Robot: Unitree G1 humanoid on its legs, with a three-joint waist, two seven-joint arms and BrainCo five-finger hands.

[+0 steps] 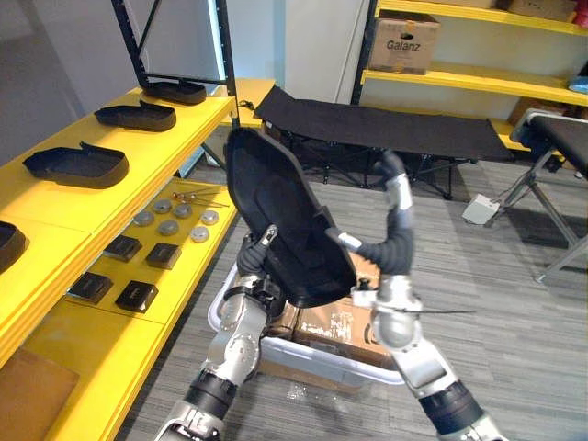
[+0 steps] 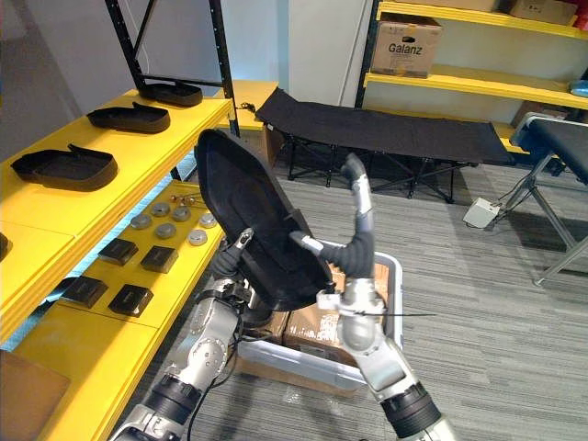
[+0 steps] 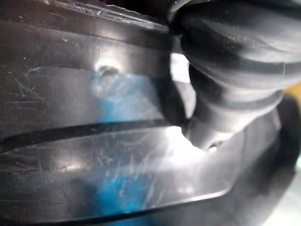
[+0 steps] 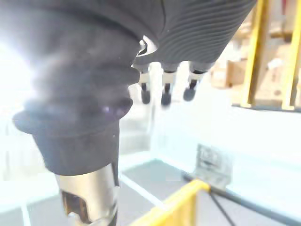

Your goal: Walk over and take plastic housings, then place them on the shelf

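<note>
I hold a large black plastic housing (image 1: 285, 220) upright and tilted in my left hand, above a clear bin (image 1: 317, 363) on the floor. My left hand (image 1: 260, 271) grips its lower left edge, with the thumb (image 1: 268, 236) pressed on the inner face and the fingers behind it. In the left wrist view the housing's scratched surface (image 3: 94, 117) lies right against that hand (image 3: 235, 70). My right hand (image 1: 367, 248) moves open and free near the housing's right edge. Its fingers (image 4: 164, 89) hang straight in the right wrist view, with nothing between them.
A yellow shelf (image 1: 156, 152) runs along the left and carries several black housings (image 1: 78, 165). Its lower board (image 1: 101, 367) holds small black boxes (image 1: 138, 296) and metal discs (image 1: 175, 216). Cardboard (image 1: 340, 331) lies inside the bin. A black cot (image 1: 367, 124) and more yellow shelving (image 1: 478, 83) stand beyond.
</note>
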